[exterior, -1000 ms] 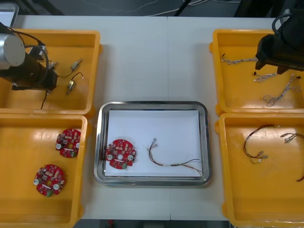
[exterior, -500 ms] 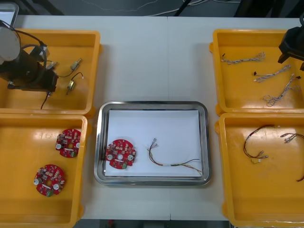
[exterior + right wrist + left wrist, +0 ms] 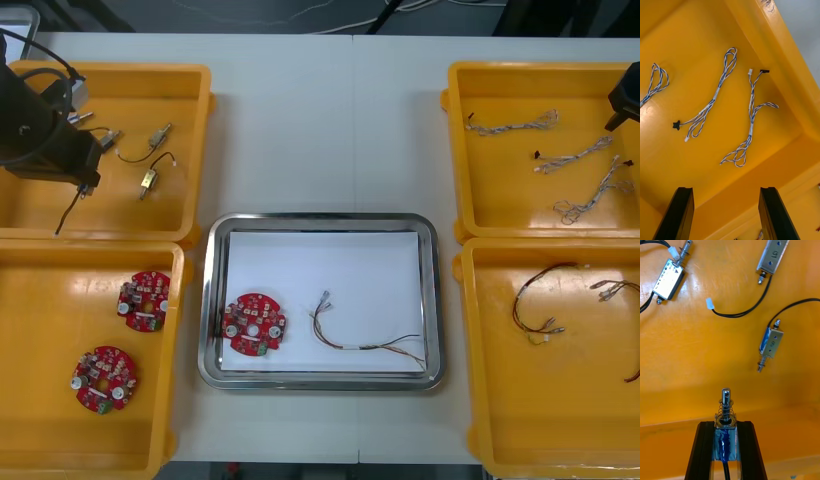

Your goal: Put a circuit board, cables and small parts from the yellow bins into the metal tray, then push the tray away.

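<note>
My left gripper (image 3: 725,427): clamped tight on the held metal part (image 3: 726,401), whose spring-loaded pin juts out past my fingertips; it hangs over the left side of the far left bin (image 3: 190,75), a black lead (image 3: 68,212) trailing from it toward the bin's near wall.
My right gripper (image 3: 726,193): released, fingers spread with nothing between them, at the right edge of the far right bin (image 3: 455,150).
Loose small metal parts (image 3: 160,133) (image 3: 149,180): on the far left bin's floor, toward its right side, each with a thin black lead.
Twisted blue and white cables (image 3: 510,124) (image 3: 573,155) (image 3: 590,195): spread apart in the far right bin.
Metal tray (image 3: 320,220): between the bins, near the table's (image 3: 300,120) near edge, white inside.
Tray's circuit board (image 3: 254,323): in the tray's near left corner.
Tray's cable (image 3: 360,340): thin, curving along the tray's near edge toward its near right corner, apart from the board.
Spare circuit boards (image 3: 143,300) (image 3: 104,378): two, in the near left bin (image 3: 90,245).
Dark cable (image 3: 535,300): looped in the near right bin (image 3: 470,350), with a second cable (image 3: 615,288) by its right edge.
</note>
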{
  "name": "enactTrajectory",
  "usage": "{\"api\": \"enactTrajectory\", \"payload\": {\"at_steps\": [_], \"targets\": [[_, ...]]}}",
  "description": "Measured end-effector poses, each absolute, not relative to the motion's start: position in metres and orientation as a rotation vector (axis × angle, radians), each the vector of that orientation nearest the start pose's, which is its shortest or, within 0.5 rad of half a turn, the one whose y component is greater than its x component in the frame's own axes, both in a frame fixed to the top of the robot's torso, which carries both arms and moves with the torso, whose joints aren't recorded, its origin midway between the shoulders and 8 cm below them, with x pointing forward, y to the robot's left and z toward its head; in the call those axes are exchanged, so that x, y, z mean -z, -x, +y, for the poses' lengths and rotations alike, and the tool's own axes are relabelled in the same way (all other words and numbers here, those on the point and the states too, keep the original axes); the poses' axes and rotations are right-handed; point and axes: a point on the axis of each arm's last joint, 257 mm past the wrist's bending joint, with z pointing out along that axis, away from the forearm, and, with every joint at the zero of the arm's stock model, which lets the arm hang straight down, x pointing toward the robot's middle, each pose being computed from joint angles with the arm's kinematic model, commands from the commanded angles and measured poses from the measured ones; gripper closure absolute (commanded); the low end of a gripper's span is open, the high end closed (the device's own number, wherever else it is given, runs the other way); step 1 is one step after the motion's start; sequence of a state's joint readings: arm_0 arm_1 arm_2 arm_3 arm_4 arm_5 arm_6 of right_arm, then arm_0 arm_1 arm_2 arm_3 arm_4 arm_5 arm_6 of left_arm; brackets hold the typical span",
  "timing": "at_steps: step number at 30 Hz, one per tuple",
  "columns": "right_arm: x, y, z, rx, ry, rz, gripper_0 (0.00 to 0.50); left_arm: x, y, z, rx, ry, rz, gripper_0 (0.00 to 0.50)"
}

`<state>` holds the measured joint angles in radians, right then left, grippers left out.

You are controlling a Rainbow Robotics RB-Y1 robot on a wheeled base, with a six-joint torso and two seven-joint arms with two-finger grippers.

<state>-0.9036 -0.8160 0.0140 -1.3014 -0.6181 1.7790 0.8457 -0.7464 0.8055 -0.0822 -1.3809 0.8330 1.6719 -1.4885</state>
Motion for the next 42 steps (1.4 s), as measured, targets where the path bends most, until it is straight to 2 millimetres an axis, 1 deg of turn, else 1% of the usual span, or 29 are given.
{"api": "enactTrajectory", "payload": {"at_steps": [3, 9, 12, 16, 20, 22, 24, 31, 34, 37, 42], "targets": [[0.096, -0.549, -0.412, -0.049, -0.910, 2.505, 0.000, 0.154, -0.520, 0.347, 0.027, -0.181, 2.739, 0.500], [0.119, -0.554, -0.424, -0.063, -0.977, 2.505, 0.000, 0.139, -0.505, 0.331, -0.007, -0.272, 2.740, 0.500], [0.130, -0.557, -0.430, -0.048, -0.960, 2.519, 0.000, 0.132, -0.498, 0.321, -0.005, -0.290, 2.743, 0.500], [0.149, -0.558, -0.434, -0.048, -0.957, 2.543, 0.000, 0.124, -0.489, 0.307, 0.017, -0.228, 2.736, 0.500], [0.165, -0.558, -0.434, -0.071, -1.002, 2.551, 0.000, 0.119, -0.481, 0.291, 0.068, -0.095, 2.716, 0.500], [0.170, -0.558, -0.432, -0.083, -1.017, 2.557, 0.000, 0.118, -0.478, 0.285, 0.084, -0.041, 2.708, 0.500], [0.175, -0.558, -0.430, -0.095, -1.028, 2.562, 0.000, 0.118, -0.474, 0.279, 0.085, -0.023, 2.701, 0.500], [0.193, -0.556, -0.421, -0.152, -1.070, 2.585, 0.000, 0.126, -0.460, 0.253, 0.033, -0.162, 2.696, 0.500], [0.201, -0.555, -0.419, -0.174, -1.092, 2.588, 0.000, 0.130, -0.455, 0.243, 0.024, -0.177, 2.697, 0.500], [0.210, -0.554, -0.416, -0.184, -1.108, 2.598, 0.000, 0.133, -0.451, 0.233, 0.039, -0.127, 2.694, 0.500], [0.223, -0.550, -0.413, -0.195, -1.136, 2.617, 0.000, 0.140, -0.448, 0.214, 0.099, 0.055, 2.680, 0.500]]}}
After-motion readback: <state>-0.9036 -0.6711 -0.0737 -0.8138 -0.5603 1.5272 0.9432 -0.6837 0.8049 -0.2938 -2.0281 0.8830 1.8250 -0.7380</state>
